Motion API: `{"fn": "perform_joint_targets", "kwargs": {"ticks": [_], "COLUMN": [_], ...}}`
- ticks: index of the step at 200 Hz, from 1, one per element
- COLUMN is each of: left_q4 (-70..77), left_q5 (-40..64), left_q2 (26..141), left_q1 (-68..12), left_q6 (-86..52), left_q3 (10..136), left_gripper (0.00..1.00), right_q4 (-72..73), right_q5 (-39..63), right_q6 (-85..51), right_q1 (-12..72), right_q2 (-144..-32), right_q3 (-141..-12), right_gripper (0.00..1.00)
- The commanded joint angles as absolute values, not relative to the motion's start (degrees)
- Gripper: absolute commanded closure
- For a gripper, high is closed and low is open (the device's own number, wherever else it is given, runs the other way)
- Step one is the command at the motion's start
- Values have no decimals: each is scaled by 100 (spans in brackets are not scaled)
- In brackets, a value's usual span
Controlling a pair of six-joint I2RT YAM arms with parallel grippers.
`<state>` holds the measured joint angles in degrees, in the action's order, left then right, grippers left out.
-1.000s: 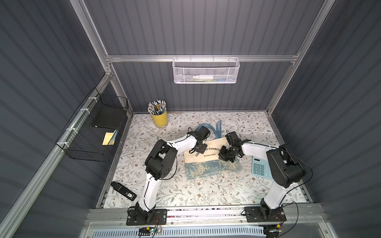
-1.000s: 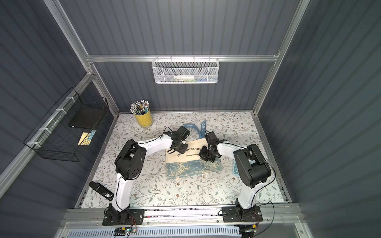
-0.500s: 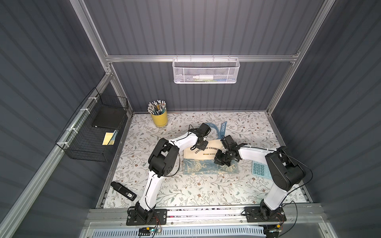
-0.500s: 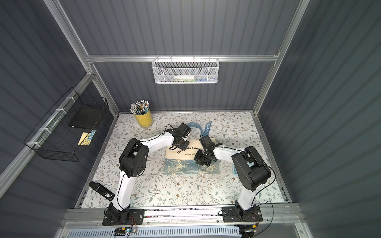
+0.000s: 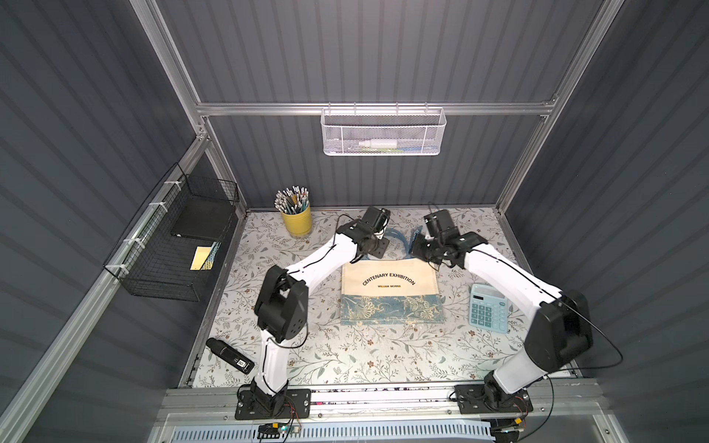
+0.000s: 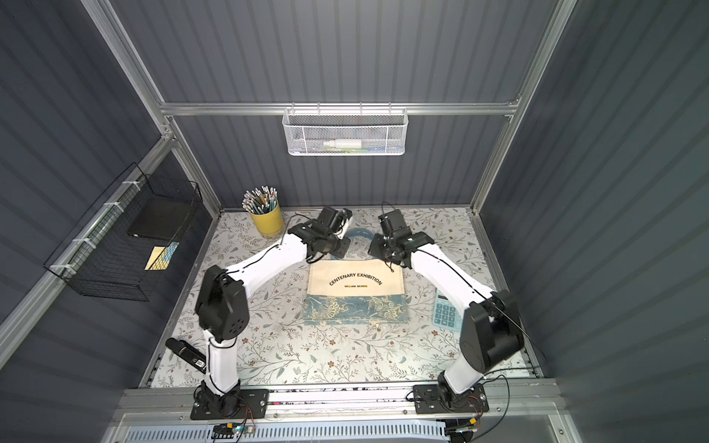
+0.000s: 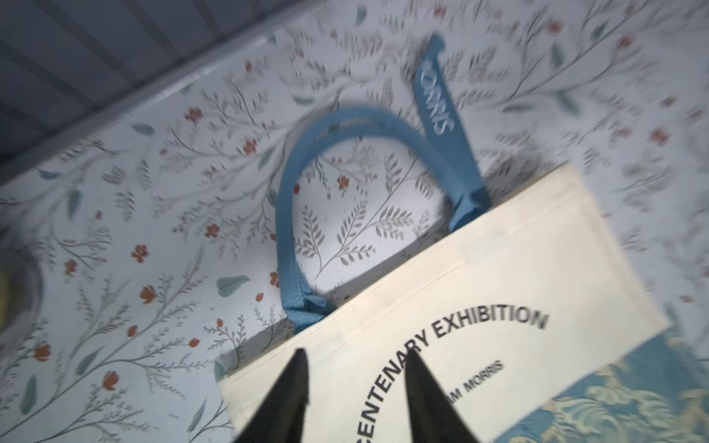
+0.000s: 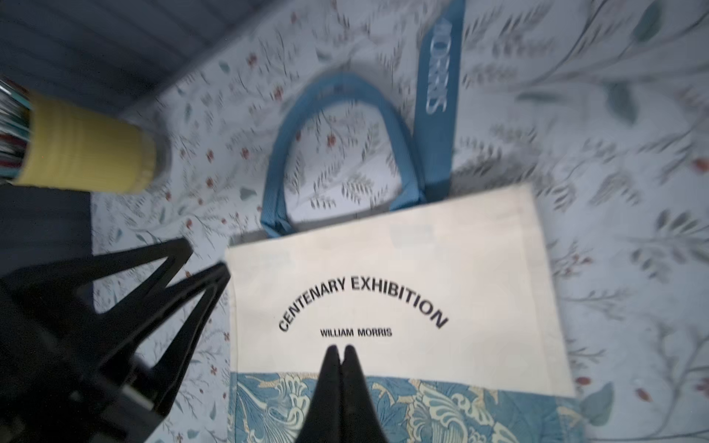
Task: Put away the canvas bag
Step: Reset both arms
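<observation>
The canvas bag (image 5: 389,285) lies flat in the middle of the floral table, cream with black lettering and a blue-and-gold band at its near end. Its light-blue handles (image 7: 345,126) loop out toward the back wall. My left gripper (image 7: 356,353) hovers over the bag's handle-end left corner, open with nothing between its fingers. My right gripper (image 8: 341,348) is shut and empty, raised over the bag. In both top views the two grippers (image 5: 374,254) (image 5: 421,251) hang above the bag's far edge, left and right of the handles (image 6: 358,234).
A yellow pencil cup (image 5: 296,222) stands at the back left. A light-blue calculator (image 5: 489,308) lies right of the bag and a black marker-like object (image 5: 229,354) at the front left. A black wire basket (image 5: 172,245) hangs on the left wall, a white mesh basket (image 5: 381,132) on the back wall.
Both grippers have drawn back from the bag's middle toward its handle end and risen. The left gripper has opened. The bag now lies straighter and fully uncovered.
</observation>
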<state>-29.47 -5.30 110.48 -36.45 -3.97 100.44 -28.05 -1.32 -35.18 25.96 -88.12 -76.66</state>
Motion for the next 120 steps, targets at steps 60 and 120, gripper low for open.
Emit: {"fn": "perform_joint_targets", "kwargs": {"ticks": [60, 120], "left_q4": [-294, 1973], "left_q5": [-12, -2593], "left_q2": [8630, 7680], "left_q1": [-2018, -1355], "left_q6": [-1366, -801], "left_q3": [7106, 4423], "left_gripper": [0, 0], "right_q4": [80, 3774], "right_q5": [-2177, -3472], "right_q6": [-1630, 474], "right_q1": [1178, 925], "right_q2": [-6637, -6050], "right_q3": [-5726, -2682], "right_gripper": [18, 1]}}
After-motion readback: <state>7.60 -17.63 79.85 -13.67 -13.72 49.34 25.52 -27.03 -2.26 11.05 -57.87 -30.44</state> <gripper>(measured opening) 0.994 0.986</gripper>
